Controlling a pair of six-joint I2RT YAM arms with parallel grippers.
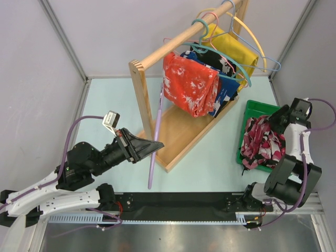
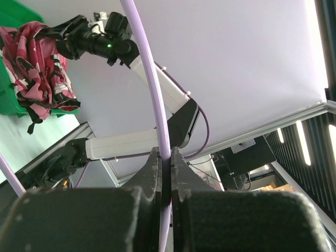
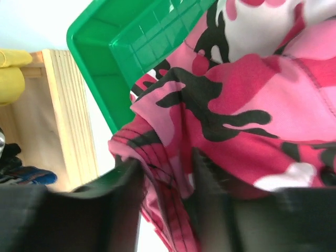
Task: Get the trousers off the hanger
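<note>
- The trousers [image 1: 260,143] lie heaped in the green bin [image 1: 256,107] at the right of the bench [image 1: 110,100], spilling over its near rim. They are off the hanger [image 1: 156,121] and well apart from it.
- They look light and limp, likely to sag from any pinch point. A bunched fold or the waistband seems the safest hold — a single thin layer could slip free.
- The hanger looks thin, stiff, smooth and probably light. It is held just in front of the rack [image 1: 140,89], clamped in the closed left tool [image 1: 155,144].
- The right tool [image 1: 277,119] sits over the heap. Its fingers stand somewhat apart with a fold of cloth between them — whether they pinch it cannot be told.
- Only the top view lays out the rack, its other garments and both arms together. The left wrist view alone shows the fingers shut tight on the hanger's bar. The right wrist view alone shows the cloth's seams and folds close up.
</note>
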